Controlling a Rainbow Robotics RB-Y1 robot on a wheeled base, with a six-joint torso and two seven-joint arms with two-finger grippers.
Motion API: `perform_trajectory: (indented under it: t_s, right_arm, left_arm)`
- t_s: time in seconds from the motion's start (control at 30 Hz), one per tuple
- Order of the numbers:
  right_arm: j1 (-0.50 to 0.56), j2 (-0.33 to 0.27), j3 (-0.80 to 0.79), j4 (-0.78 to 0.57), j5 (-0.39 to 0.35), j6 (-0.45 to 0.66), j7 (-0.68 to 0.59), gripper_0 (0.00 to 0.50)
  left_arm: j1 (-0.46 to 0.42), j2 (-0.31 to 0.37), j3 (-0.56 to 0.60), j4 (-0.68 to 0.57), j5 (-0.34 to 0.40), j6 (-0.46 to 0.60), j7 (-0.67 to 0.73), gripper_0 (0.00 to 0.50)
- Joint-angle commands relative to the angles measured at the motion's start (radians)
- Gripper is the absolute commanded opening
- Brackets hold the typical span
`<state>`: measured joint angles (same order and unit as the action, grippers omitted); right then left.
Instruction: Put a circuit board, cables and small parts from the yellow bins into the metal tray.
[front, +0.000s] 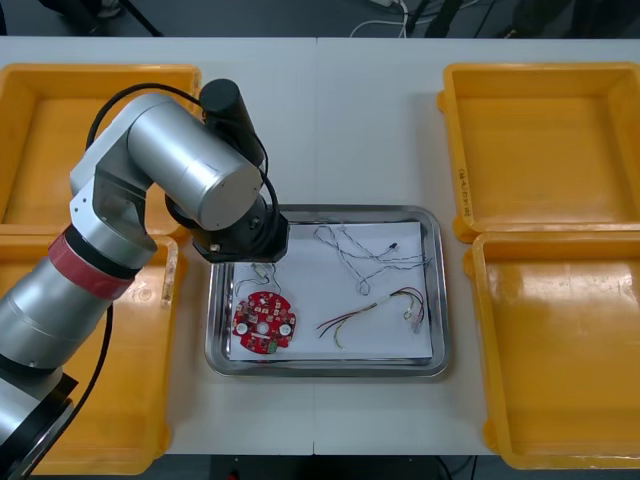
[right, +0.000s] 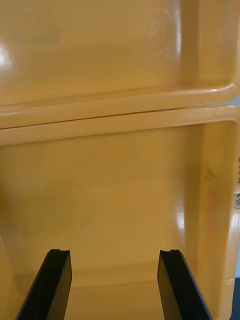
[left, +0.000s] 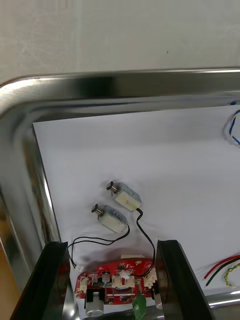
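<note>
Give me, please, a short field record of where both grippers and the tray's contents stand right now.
Left gripper: open, above the left side of the metal tray, over the circuit board
Right gripper: open, over a yellow bin
In tray: circuit board, two small metal parts, blue and white cable, red and yellow cable

table (front: 350, 120): light | 2 yellow bins (front: 540, 68) at each side | metal tray (front: 325, 368) between them, mid-table
</note>
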<state>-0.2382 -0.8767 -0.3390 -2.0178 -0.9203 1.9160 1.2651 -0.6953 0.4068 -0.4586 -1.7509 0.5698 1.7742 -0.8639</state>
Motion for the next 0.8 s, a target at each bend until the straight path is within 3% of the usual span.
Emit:
perform_trajectory:
  t_s: [0.03,0.27,0.8]
  right_arm:
    - [0.010,0.035,-0.034,-0.019,0.032,0.004,0.036,0.500]
    - [0.010,0.059,-0.026,-0.019,0.058,0.003,0.036,0.500]
    - [0.010,0.085,-0.003,0.030,0.061,-0.068,0.057,0.500]
  left_arm:
    - [-0.082,0.043,0.067,-0.038,0.062,0.053,0.002,0.500]
    - [-0.118,0.110,0.118,-0.058,0.124,0.134,-0.027,0.500]
    - [-0.118,0.339,0.245,-0.154,0.312,0.146,-0.081,0.500]
